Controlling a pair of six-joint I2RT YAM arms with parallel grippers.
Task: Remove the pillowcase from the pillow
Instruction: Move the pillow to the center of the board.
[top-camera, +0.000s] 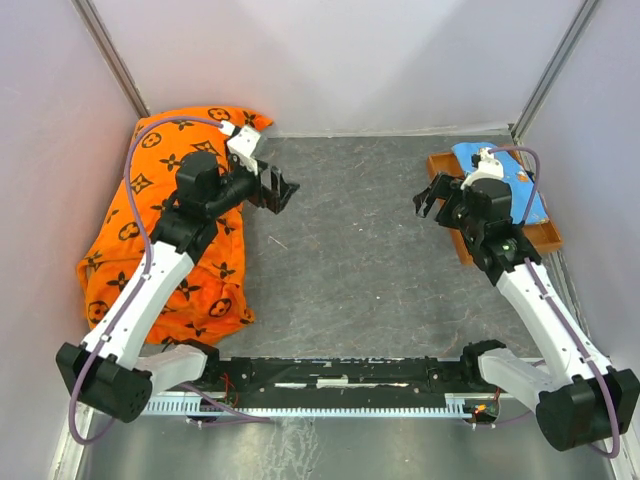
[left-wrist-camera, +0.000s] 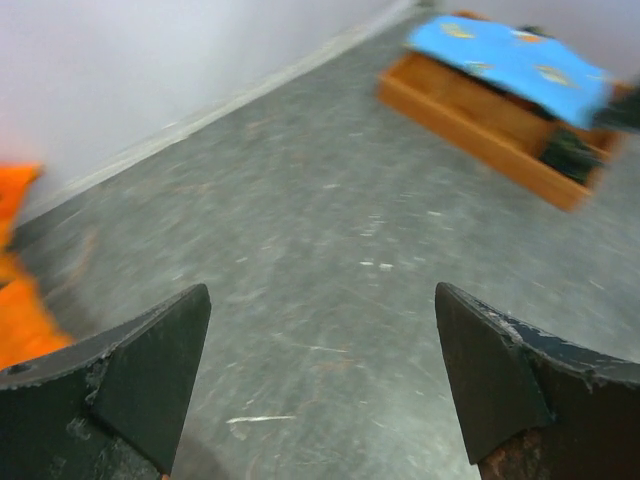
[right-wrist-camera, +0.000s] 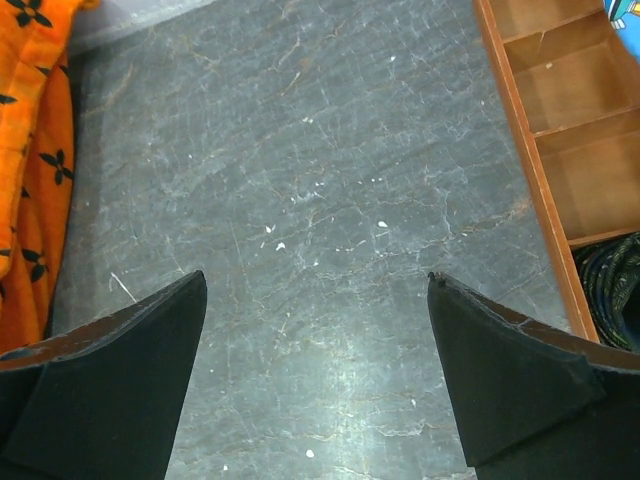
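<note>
With the orange pillowcase (top-camera: 170, 230) heaped at the left edge of the table (top-camera: 350, 260), no white pillow showing, and the left gripper (top-camera: 285, 192) and right gripper (top-camera: 427, 200) both spread wide and empty, a deep pinch could catch cover and pillow together.

The left arm (top-camera: 150, 285) hides part of the pillowcase (top-camera: 113, 235); the left wrist view is blurred.
</note>
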